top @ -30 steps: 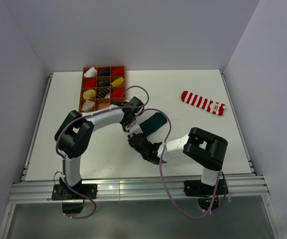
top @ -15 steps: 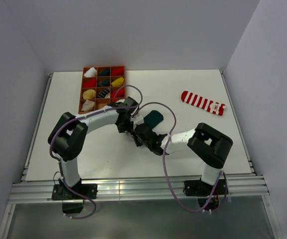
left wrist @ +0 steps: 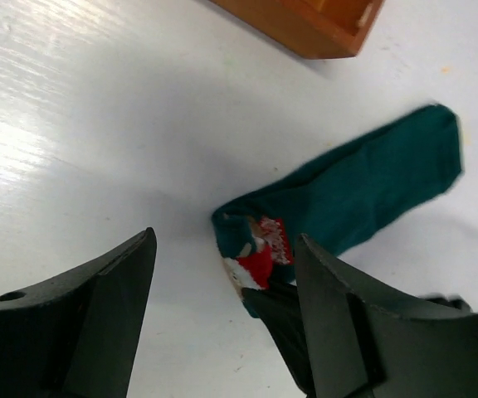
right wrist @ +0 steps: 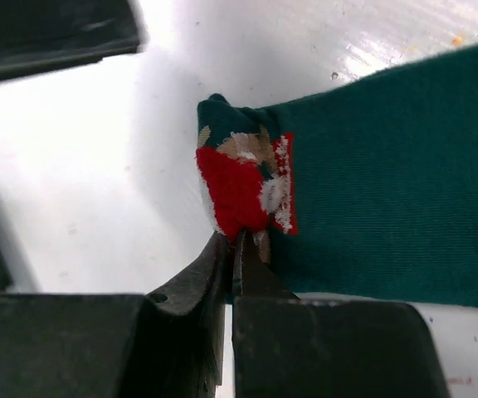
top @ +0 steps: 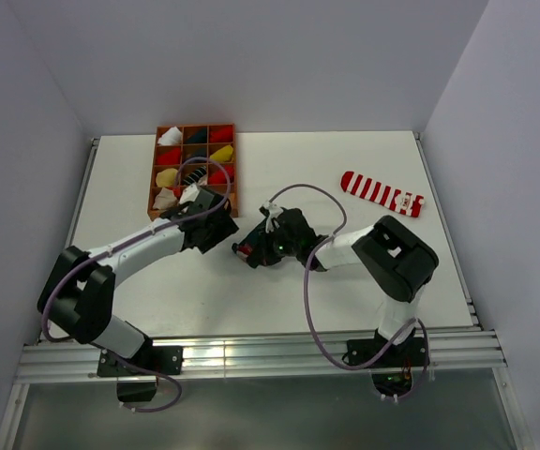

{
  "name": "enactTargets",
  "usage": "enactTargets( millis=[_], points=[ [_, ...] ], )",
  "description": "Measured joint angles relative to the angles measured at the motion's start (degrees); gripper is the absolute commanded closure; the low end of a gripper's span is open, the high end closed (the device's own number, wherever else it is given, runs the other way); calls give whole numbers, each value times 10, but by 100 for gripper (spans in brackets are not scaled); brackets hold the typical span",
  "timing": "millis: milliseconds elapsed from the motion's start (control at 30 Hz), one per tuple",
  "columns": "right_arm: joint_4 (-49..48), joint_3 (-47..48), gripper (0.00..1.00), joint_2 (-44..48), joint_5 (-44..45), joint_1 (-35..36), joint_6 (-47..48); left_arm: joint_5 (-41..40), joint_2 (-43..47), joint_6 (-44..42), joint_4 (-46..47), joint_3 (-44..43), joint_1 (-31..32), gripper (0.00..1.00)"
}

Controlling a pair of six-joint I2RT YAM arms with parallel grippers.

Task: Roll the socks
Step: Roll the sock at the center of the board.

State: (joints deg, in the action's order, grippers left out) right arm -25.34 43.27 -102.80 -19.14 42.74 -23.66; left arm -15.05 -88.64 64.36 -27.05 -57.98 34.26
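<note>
The green sock, judged soft, light and limp, lay pinched at its folded end, the likeliest hold, between the closed fingers of the right gripper, just ahead of the spread, empty fingers of the left gripper.

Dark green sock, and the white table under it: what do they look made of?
Dark green sock: soft knit fabric with a matte finish. A fine weave texture shows, and the patterned end folds over limply. Table: hard, smooth, glossy white, likely painted or laminated board. Streaky glare and soft reflections show on it, though the core material cannot be told.
</note>
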Motion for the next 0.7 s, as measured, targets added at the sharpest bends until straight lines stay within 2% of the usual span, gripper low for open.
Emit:
enactTargets(
  millis=[167,367,500,700],
  points=[
    [-54,-1,100,-44,-132,-52,-73,24,33,12,68,63,5,30],
    [-127,-1,100,-103,-243,-94,-164,45,33,26,103,105,27,34],
    [-145,0,100,-120,-274,-107,-194,50,33,29,113,111,37,36],
    [-113,16,100,-121,-282,-109,-195,49,17,35,127,111,38,39]
  ],
)
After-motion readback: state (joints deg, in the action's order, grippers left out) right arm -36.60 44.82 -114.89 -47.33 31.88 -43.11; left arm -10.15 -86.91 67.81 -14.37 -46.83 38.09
